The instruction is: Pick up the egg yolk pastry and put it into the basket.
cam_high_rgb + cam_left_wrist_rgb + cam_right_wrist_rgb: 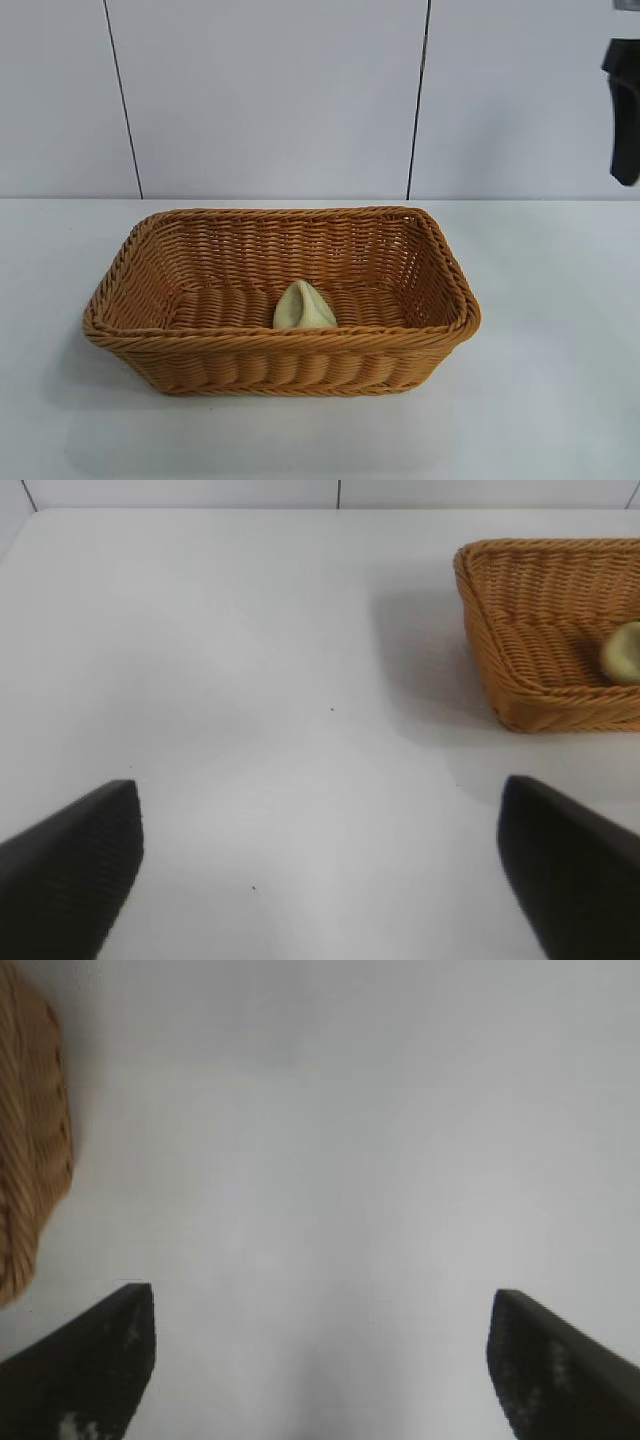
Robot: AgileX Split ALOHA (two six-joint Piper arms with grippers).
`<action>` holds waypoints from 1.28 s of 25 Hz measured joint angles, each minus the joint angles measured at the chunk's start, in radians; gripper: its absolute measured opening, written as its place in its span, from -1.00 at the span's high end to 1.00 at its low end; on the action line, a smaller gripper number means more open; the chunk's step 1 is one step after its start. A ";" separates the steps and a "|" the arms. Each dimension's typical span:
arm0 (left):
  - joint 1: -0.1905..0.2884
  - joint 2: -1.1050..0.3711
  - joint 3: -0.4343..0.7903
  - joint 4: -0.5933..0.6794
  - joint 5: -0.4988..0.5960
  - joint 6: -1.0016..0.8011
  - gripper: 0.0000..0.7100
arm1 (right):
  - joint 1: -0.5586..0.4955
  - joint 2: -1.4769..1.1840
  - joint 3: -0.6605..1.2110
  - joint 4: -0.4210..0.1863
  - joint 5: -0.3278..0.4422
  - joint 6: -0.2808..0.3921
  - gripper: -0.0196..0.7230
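White tabletop point(560, 330) fills our view, bearing a large orange-brown woven wicker basket point(440, 270) that holds the small pale cream-yellow egg yolk pastry point(303, 307), while our black left gripper point(320, 865) and right gripper point(320, 1360) both gape empty.

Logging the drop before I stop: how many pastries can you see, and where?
1. The pastry lies inside the basket, on its floor against the near wall. None shows on the table, and nothing seems hidden. Both grippers are open and empty.
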 joint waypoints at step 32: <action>0.000 0.000 0.000 0.000 0.001 0.000 -0.95 | 0.000 -1.480 0.685 0.003 -0.193 -0.029 -0.79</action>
